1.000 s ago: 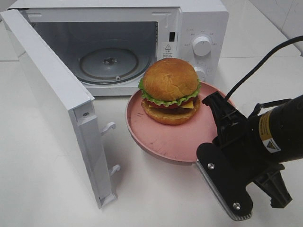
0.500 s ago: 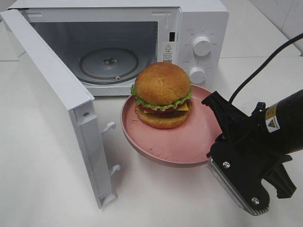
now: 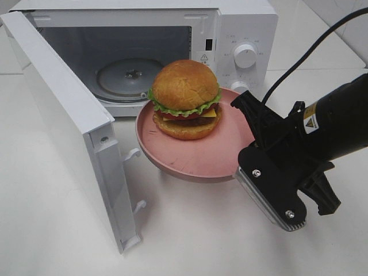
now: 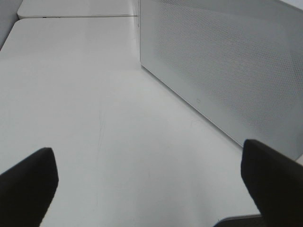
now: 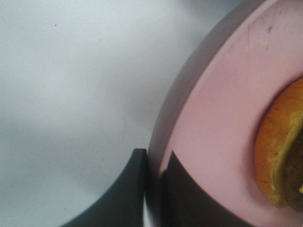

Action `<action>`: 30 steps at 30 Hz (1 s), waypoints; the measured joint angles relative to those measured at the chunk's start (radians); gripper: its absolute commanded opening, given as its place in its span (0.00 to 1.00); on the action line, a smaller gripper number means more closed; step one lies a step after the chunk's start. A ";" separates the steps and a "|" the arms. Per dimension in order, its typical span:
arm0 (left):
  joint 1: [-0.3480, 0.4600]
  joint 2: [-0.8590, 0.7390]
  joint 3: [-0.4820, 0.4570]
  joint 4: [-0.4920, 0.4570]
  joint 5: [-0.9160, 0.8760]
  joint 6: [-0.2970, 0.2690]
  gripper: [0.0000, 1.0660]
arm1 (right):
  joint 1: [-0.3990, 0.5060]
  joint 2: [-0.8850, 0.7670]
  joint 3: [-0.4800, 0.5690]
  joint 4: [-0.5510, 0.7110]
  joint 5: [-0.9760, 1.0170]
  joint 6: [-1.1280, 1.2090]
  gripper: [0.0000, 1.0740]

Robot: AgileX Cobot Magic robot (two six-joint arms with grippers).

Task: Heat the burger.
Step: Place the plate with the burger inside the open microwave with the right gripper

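Counted: one burger (image 3: pixel 185 99), one pink plate (image 3: pixel 198 158), one microwave (image 3: pixel 230 23) with two knobs (image 3: pixel 246 55), one desk (image 3: pixel 46 230). Two grasping units: left end effector (image 4: pixel 151 183), right end effector (image 5: pixel 157 164).

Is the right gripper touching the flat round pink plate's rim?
Touching. In the right wrist view the right gripper pinches the flat round pink plate at its rim, one black finger against each side.

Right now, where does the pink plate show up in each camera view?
Exterior high: pink plate at centre, in front of the open microwave.
Left wrist: not in it.
Right wrist: pink plate fills much of the frame, rim pinched in the right gripper.
Shared landmark: the burger on it, in both those views.
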 measured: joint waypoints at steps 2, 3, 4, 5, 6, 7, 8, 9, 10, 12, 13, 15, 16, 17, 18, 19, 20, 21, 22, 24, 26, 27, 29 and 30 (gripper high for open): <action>0.000 0.000 0.000 0.000 0.000 0.000 0.92 | 0.021 0.024 -0.022 -0.005 0.006 0.019 0.00; 0.000 0.000 0.000 0.000 0.000 0.000 0.92 | 0.021 0.024 -0.022 -0.005 0.006 0.019 0.00; 0.000 0.000 0.000 0.000 0.000 0.000 0.92 | 0.039 0.039 -0.038 -0.013 0.006 0.031 0.00; 0.000 0.000 0.000 0.000 0.000 0.000 0.92 | 0.039 0.039 -0.038 -0.013 0.006 0.031 0.00; 0.000 0.000 0.000 0.000 0.000 0.000 0.92 | 0.056 0.053 -0.057 -0.023 0.005 0.034 0.00; 0.000 0.000 0.000 0.000 0.000 0.000 0.92 | 0.056 0.053 -0.057 -0.023 0.005 0.034 0.00; 0.000 0.000 0.000 0.000 0.000 0.000 0.92 | 0.060 0.062 -0.069 -0.027 0.005 0.034 0.00; 0.000 0.000 0.000 0.000 0.000 0.000 0.92 | 0.062 0.079 -0.092 -0.033 0.005 0.034 0.00; 0.000 0.000 0.000 0.000 0.000 0.000 0.92 | 0.062 0.079 -0.092 -0.033 0.005 0.034 0.00; 0.000 0.000 0.000 0.000 0.000 0.000 0.92 | 0.063 0.106 -0.122 -0.033 0.010 0.041 0.00; 0.000 0.000 0.000 0.000 0.000 0.000 0.92 | 0.063 0.106 -0.122 -0.033 0.010 0.041 0.00; 0.000 0.000 0.000 0.000 0.000 0.000 0.92 | 0.063 0.123 -0.144 -0.033 0.018 0.049 0.00; 0.000 0.000 0.000 0.000 0.000 0.000 0.92 | 0.068 0.137 -0.165 -0.033 0.032 0.049 0.00; 0.000 0.000 0.000 0.000 0.000 0.000 0.92 | 0.068 0.137 -0.165 -0.033 0.032 0.049 0.00; 0.000 0.000 0.000 0.000 0.000 0.000 0.92 | 0.077 0.152 -0.189 -0.033 0.047 0.049 0.00; 0.000 0.000 0.000 0.000 0.000 0.000 0.92 | 0.081 0.161 -0.203 -0.033 0.058 0.049 0.00; 0.000 0.000 0.000 0.000 0.000 0.000 0.92 | 0.081 0.161 -0.203 -0.033 0.058 0.049 0.00; 0.000 0.000 0.000 0.000 0.000 0.000 0.92 | 0.084 0.180 -0.231 -0.030 0.078 0.048 0.00; 0.000 0.000 0.000 0.000 0.000 0.000 0.92 | 0.086 0.188 -0.245 -0.026 0.085 0.047 0.00; 0.000 0.000 0.000 0.000 0.000 0.000 0.92 | 0.088 0.210 -0.277 -0.018 0.106 0.041 0.00; 0.000 0.000 0.000 0.000 0.000 0.000 0.92 | 0.088 0.229 -0.306 -0.015 0.124 0.032 0.00; 0.000 0.000 0.000 0.000 0.000 0.000 0.92 | 0.088 0.239 -0.321 -0.011 0.133 0.025 0.00; 0.000 0.000 0.000 0.000 0.000 0.000 0.92 | 0.088 0.261 -0.351 0.002 0.152 0.002 0.00; 0.000 0.000 0.000 0.000 0.000 0.000 0.92 | 0.088 0.261 -0.351 0.002 0.152 0.002 0.00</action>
